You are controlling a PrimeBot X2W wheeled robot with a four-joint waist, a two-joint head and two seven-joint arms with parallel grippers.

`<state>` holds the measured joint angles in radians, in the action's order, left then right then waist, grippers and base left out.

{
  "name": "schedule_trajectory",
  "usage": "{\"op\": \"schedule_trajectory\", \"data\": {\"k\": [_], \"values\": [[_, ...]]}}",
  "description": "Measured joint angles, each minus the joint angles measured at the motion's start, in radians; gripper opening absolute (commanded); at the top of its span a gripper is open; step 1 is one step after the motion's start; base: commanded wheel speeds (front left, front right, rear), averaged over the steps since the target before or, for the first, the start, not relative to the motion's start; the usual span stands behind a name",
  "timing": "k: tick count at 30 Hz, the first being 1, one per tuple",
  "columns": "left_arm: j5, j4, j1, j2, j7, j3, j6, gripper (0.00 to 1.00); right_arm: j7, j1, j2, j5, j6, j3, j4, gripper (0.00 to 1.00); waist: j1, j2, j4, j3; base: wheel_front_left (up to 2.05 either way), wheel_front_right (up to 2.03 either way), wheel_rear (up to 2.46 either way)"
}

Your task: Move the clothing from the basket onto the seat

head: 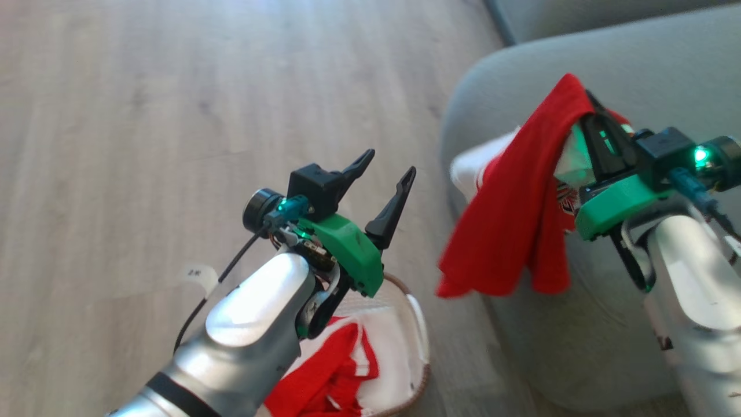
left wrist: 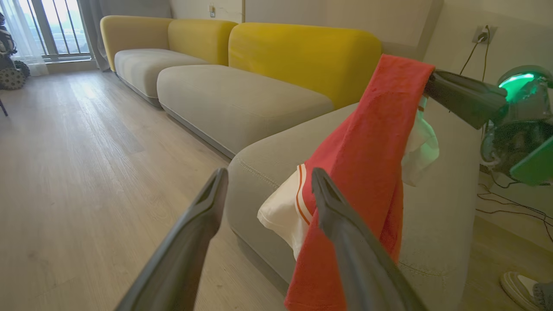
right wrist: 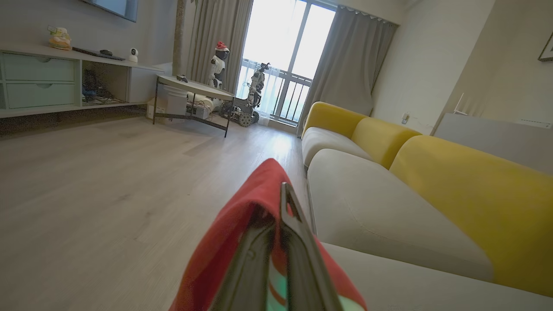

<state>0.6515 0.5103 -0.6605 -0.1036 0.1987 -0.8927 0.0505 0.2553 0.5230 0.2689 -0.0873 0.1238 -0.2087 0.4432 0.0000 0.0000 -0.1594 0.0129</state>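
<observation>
Pinched tight between the fingers of my right claw (right wrist: pixel 283 199), a red garment (head: pixel 515 214) with white trim hangs at three o'clock of the head view, over the rounded corner of the seat (head: pixel 637 69); whether it rests on it I cannot tell. Other red and white clothing (head: pixel 327 376) lies in the basket (head: pixel 421 333) at six o'clock, on the wooden floor (head: pixel 173 87). Above the basket my left claw (head: pixel 389 163) stands with fingers spread, holding nothing.
</observation>
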Motion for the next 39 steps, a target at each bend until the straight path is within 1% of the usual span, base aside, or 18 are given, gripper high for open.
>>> {"op": "schedule_trajectory", "data": {"k": [6, 11, 15, 19, 23, 27, 30, 34, 39], "values": [[-0.013, 0.000, 0.010, 0.007, 0.016, -0.011, -0.001, 1.00, 0.000, 0.008, 0.010, 0.000, 0.000, 0.007, -0.019, 0.00, 0.0000, 0.0000, -0.111, 0.037, 0.00, 0.00, 0.00], [-0.022, 0.006, 0.010, 0.012, 0.028, -0.025, -0.001, 1.00, 0.000, 0.053, 0.007, -0.003, 0.000, -0.003, -0.027, 0.00, 0.0000, 0.0000, -0.191, 0.081, 0.00, 0.00, 0.00], [-0.037, 0.016, 0.004, 0.015, 0.033, -0.031, -0.001, 1.00, 0.000, 0.078, 0.000, -0.010, 0.000, -0.022, -0.024, 0.00, 0.0000, 0.0000, -0.231, 0.128, 0.00, 0.00, 0.00], [-0.051, 0.023, -0.023, 0.015, 0.039, -0.032, -0.005, 1.00, 0.000, 0.123, -0.012, -0.021, 0.000, -0.052, 0.007, 0.00, 0.0001, 0.0000, -0.253, 0.174, 0.00, 0.00, 0.00], [-0.063, 0.020, -0.060, 0.012, 0.042, -0.028, -0.004, 1.00, 0.000, 0.237, -0.001, -0.038, 0.000, -0.055, 0.057, 0.00, 0.0001, 0.0000, -0.255, 0.216, 0.00, 0.00, 0.00], [-0.082, 0.004, -0.086, 0.003, 0.044, -0.026, 0.005, 1.00, 0.000, 0.412, 0.049, -0.058, 0.000, -0.051, 0.121, 0.00, 0.0001, 0.0000, -0.238, 0.258, 0.00, 0.00, 0.00], [-0.098, -0.027, -0.107, -0.009, 0.045, -0.026, 0.016, 1.00, -0.006, 0.543, 0.087, -0.072, 0.000, -0.027, 0.164, 0.00, 0.0001, 0.0000, -0.214, 0.291, 0.00, 0.00, 0.00], [-0.122, -0.080, -0.137, -0.022, 0.039, -0.027, 0.031, 1.00, -0.018, 0.688, 0.145, -0.063, 0.000, 0.014, 0.217, 0.00, 0.0002, 0.0000, -0.178, 0.344, 0.00, 0.00, 0.00], [-0.146, -0.159, -0.172, -0.044, 0.016, -0.032, 0.048, 1.00, -0.028, 0.810, 0.216, -0.049, 0.000, 0.120, 0.299, 0.00, 0.0003, 0.0000, -0.127, 0.417, 0.00, 0.00, 0.00]]}}
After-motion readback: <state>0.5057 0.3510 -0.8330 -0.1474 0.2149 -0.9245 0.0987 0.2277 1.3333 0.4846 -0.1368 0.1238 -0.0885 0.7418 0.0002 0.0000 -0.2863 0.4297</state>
